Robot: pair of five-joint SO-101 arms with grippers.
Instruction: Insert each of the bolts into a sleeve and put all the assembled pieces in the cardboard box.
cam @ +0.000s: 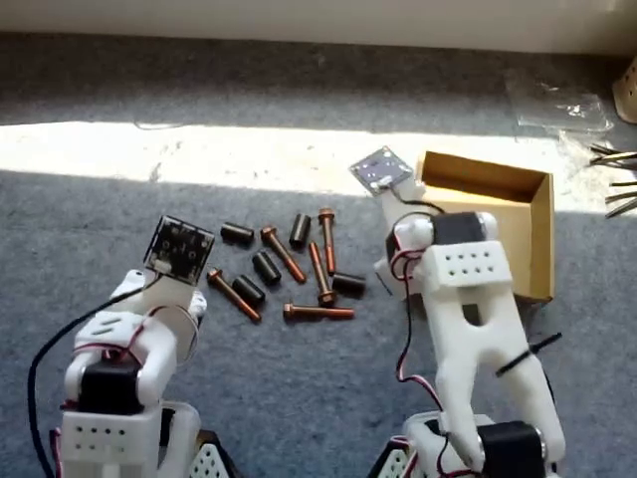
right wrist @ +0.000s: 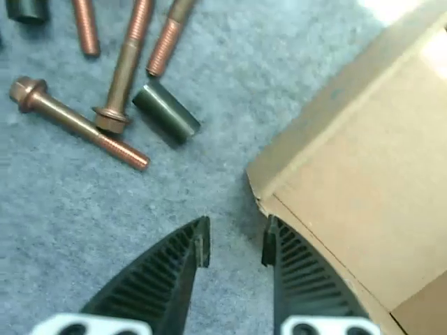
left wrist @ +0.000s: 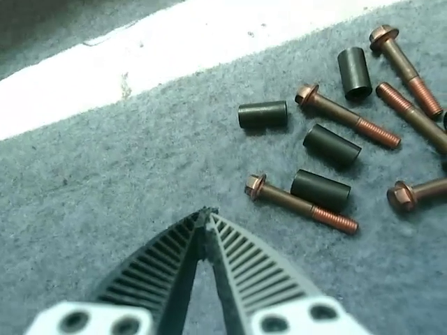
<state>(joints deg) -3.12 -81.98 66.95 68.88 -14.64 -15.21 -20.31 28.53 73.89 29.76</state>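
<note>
Several copper bolts (cam: 318,312) and dark sleeves (cam: 266,267) lie loose and apart on the grey carpet between the two arms. The cardboard box (cam: 537,214) stands open at the right, and the part of its floor I can see is bare. My left gripper (left wrist: 206,213) is shut on nothing, low over the carpet, a little short of the nearest bolt (left wrist: 300,203) and sleeve (left wrist: 320,190). My right gripper (right wrist: 235,241) is open and holds nothing. It hovers at the box's corner (right wrist: 260,183), with a sleeve (right wrist: 166,113) and a bolt (right wrist: 77,122) just beyond.
A sunlit strip (cam: 199,149) crosses the carpet behind the parts. Clear plastic wrap (cam: 557,105) and some metal tools (cam: 612,179) lie at the far right. The right arm (cam: 468,289) stretches over the box's near side, trailing its cable (cam: 405,329).
</note>
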